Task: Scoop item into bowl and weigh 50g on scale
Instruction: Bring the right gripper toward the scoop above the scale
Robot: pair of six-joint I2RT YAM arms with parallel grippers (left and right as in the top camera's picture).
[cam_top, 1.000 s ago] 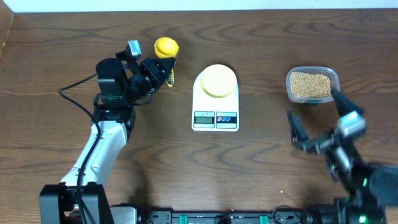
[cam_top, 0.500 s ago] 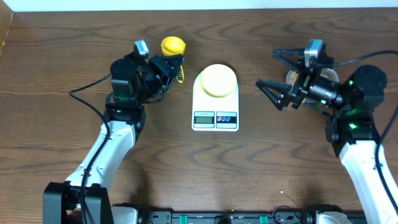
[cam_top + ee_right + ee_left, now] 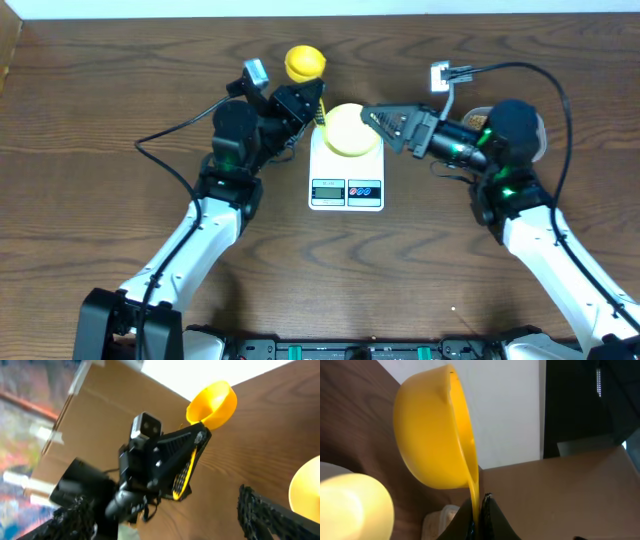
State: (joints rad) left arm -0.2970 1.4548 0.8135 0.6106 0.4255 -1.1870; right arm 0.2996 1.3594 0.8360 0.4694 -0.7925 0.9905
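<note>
Within the last second my right arm [image 3: 540,235] swung in from the right, so my right fingers [image 3: 270,511] ended spread wide, holding nothing, just beside the bowl [image 3: 348,128]. The bowl sat empty on the scale [image 3: 347,170], midway along the worktop [image 3: 100,200] and nearer the back edge. My left fingers [image 3: 497,522] stayed clamped on the handle of the spoon [image 3: 305,62] and carried it toward the scale; its cup looked empty. The beans lay partly hidden under my right arm, toward the right edge, so I judged scooping not begun. The display [image 3: 328,189] was too small to read.
</note>
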